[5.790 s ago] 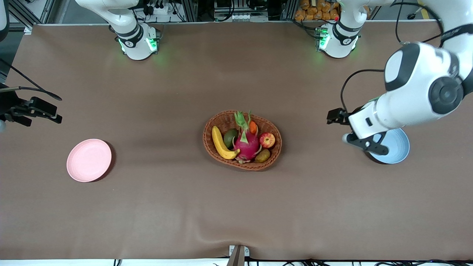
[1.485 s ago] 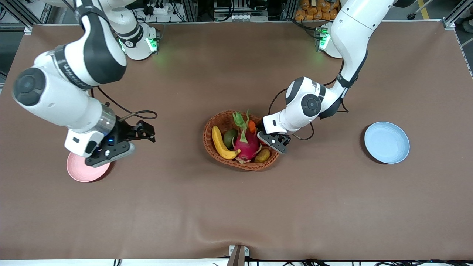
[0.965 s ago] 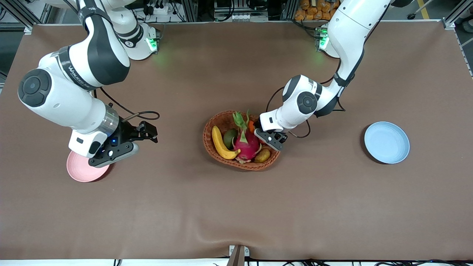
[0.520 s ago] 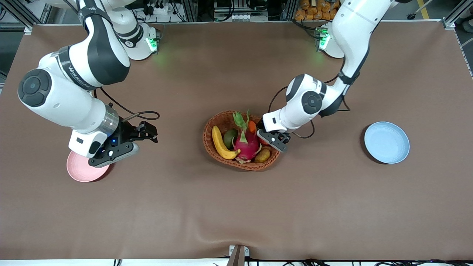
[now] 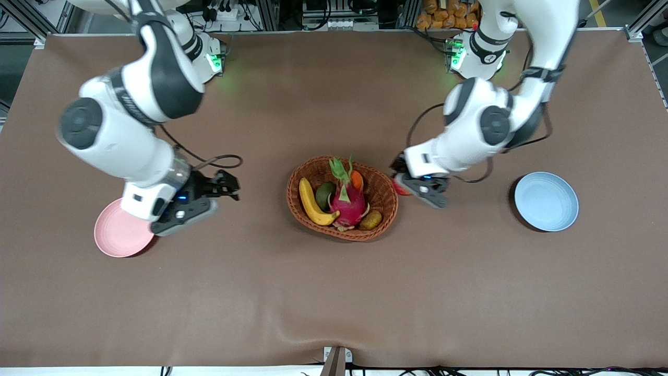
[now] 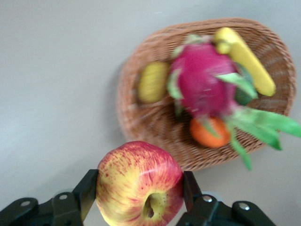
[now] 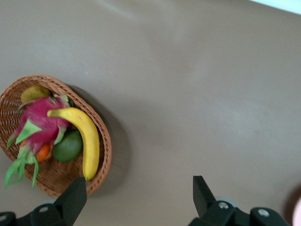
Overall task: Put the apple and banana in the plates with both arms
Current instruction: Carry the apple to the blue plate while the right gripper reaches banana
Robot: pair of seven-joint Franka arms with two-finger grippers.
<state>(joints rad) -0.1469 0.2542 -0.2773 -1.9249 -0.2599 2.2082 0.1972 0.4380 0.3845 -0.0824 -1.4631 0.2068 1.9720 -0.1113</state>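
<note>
front: left end effector (image 5: 417, 189) is up over the table just beside the wicker basket (image 5: 383, 196), toward the blue plate (image 5: 546, 201); right end effector (image 5: 183, 213) is over the table by the pink plate (image 5: 117, 235). banana (image 5: 312, 203) in basket.

left wrist: fingers (image 6: 85, 194) pinching the apple (image 6: 139, 183). step looks like carry; next, move over the blue plate, lower, release.

right wrist: right fingers (image 7: 75, 197) spread, empty; next needs the banana (image 7: 84, 137).

The front cam sits high across the counter (image 5: 334, 292), facing my bases and taking in the whole spread. My two wrist cams look down past my jaws from much closer. All three catch the wicker basket (image 5: 383, 196) (image 6: 141, 122) (image 7: 104, 141), so that's the overlap.
</note>
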